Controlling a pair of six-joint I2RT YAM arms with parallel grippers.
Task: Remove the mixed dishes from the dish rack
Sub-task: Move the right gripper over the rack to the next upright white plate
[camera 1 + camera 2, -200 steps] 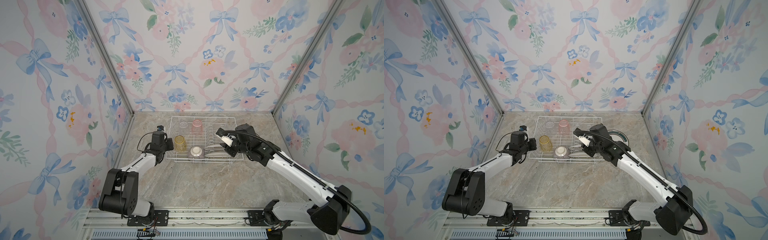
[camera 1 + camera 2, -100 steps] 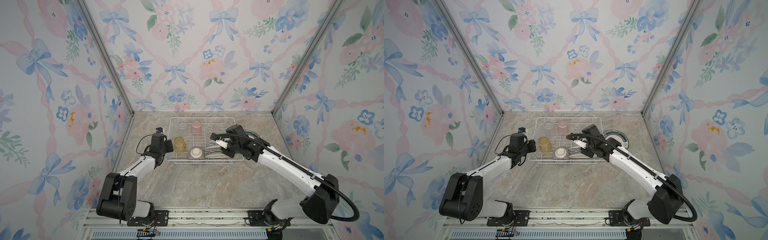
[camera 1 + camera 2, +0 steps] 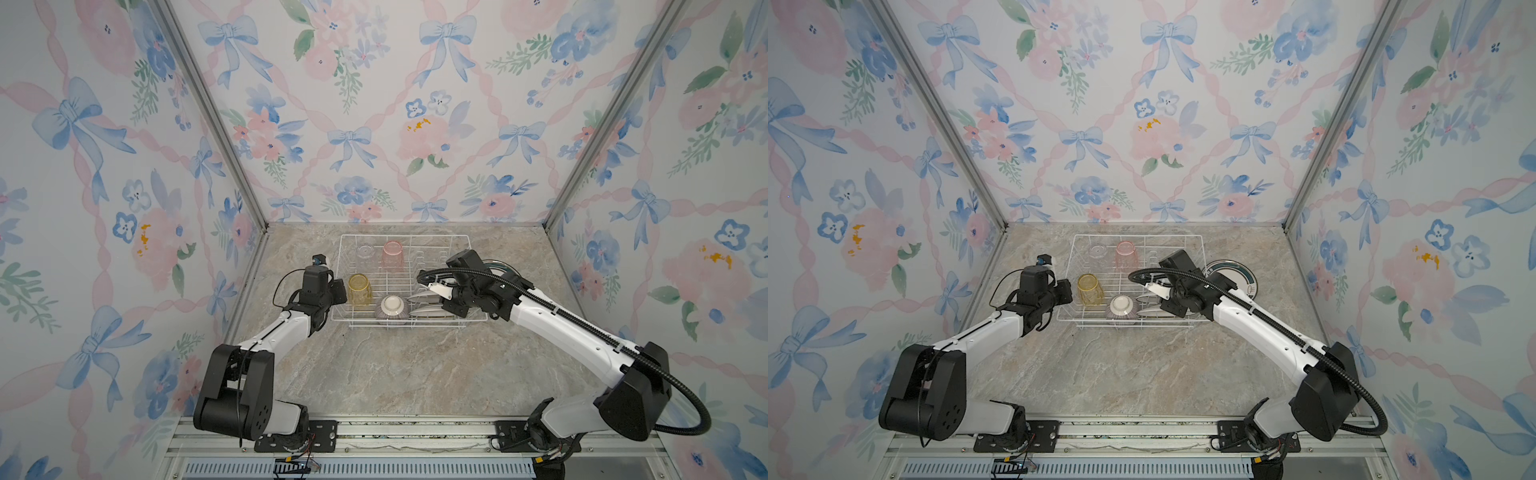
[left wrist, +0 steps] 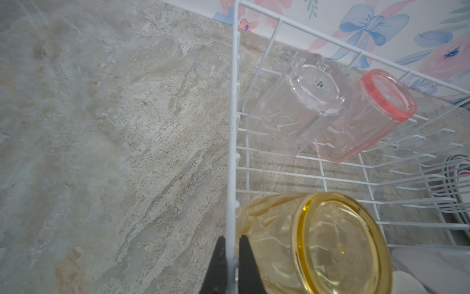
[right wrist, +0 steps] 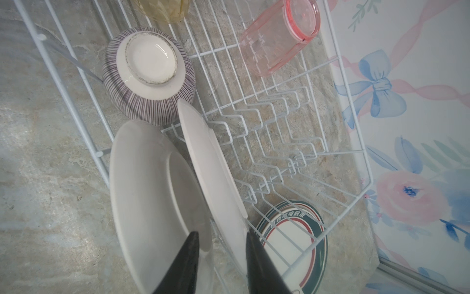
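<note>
Now | left hand (image 4: 232, 238) clamped on dish rack (image 4: 232, 101) left rim | right hand (image 5: 221, 233) spread astride plate (image 5: 211, 157), near-right slots, not pinching | risk: shallow pinch, plate slips onto neighbouring plate (image 5: 142, 183) (leaning close beside it).

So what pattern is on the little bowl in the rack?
The bowl has thin purple-and-white stripes, clearest in the right wrist view.
</note>
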